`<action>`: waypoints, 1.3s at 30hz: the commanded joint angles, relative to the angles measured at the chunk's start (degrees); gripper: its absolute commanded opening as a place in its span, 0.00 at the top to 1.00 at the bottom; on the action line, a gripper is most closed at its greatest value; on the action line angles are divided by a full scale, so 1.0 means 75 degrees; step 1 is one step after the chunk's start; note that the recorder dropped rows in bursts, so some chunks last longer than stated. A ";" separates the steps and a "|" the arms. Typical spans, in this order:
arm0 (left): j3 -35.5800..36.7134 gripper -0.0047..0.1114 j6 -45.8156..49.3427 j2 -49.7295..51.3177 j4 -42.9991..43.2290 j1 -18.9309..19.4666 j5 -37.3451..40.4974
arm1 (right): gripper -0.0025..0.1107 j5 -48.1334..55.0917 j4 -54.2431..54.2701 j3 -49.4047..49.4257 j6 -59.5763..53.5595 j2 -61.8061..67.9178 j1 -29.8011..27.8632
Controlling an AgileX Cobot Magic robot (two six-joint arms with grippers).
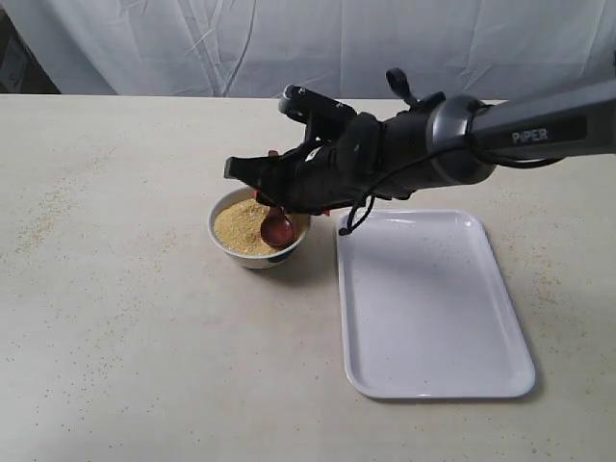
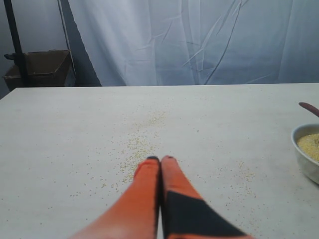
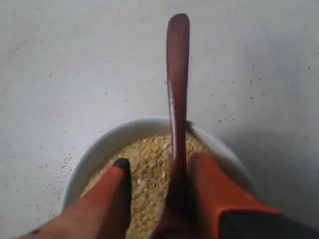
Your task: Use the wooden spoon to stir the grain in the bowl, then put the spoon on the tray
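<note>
The white bowl of yellow grain stands left of the white tray. The dark red wooden spoon lies with its scoop on the grain. My right gripper hangs over the bowl. In the right wrist view, the right gripper is open, its fingers either side of the spoon. The spoon rests against one finger, with a gap to the other, above the grain and bowl. My left gripper is shut and empty, well above bare table. It is absent from the exterior view.
Loose grains are scattered over the table in front of the left gripper. The left wrist view shows the bowl with the spoon handle sticking out behind it. A white curtain backs the table. The tray holds nothing.
</note>
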 commanded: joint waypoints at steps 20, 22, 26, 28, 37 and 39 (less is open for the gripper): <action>0.0028 0.96 -0.0026 -0.0037 -0.0021 0.0006 -0.0036 | 0.98 0.5061 -0.2364 -0.5799 -0.1970 0.2481 -0.0588; 0.0028 0.96 -0.0026 -0.0037 -0.0021 0.0006 -0.0036 | 0.98 0.5061 -0.2505 -0.6048 -0.1970 0.2698 -0.0608; 0.0028 0.96 -0.0026 -0.0037 -0.0021 0.0006 -0.0036 | 0.98 0.5073 -0.3565 -0.6195 -0.1385 0.2808 -0.0608; 0.0028 0.96 -0.0026 -0.0037 -0.0021 0.0006 -0.0036 | 0.98 0.5261 -0.4433 -0.6210 -0.0660 0.2808 -0.0608; 0.0028 0.96 -0.0026 -0.0037 -0.0021 0.0006 -0.0036 | 0.98 0.6545 -0.5126 -0.6227 0.0096 0.2551 -0.0608; 0.0028 0.96 -0.0026 -0.0037 -0.0021 0.0006 -0.0036 | 0.98 0.6828 -0.5219 -0.6227 0.0096 0.2479 -0.0608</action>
